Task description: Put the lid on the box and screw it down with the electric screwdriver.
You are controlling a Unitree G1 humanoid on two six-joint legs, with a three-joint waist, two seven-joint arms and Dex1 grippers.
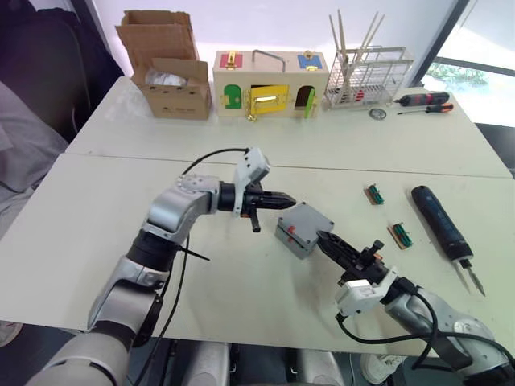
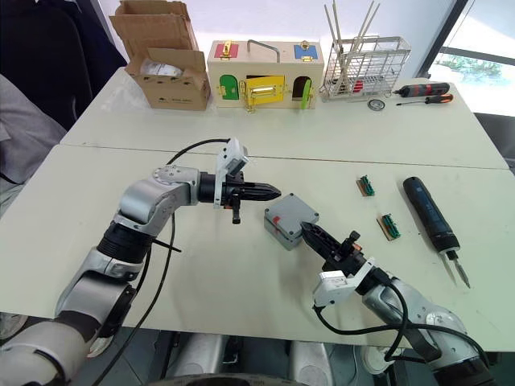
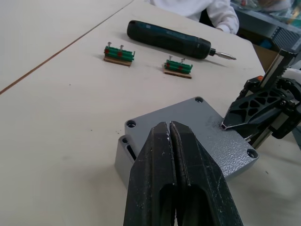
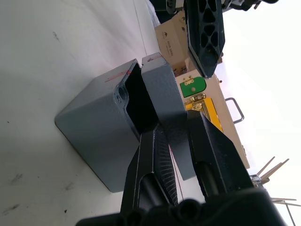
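While lid [image 3: 197, 132] sits askew, box [image 3: 123, 162] half-hidden

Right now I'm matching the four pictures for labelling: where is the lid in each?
Left eye view: lid at centre, on the near table.
Right eye view: centre.
Left wrist view: lower middle.
Right wrist view: centre, seen edge-on.
Shared landmark: the box directly beneath it.
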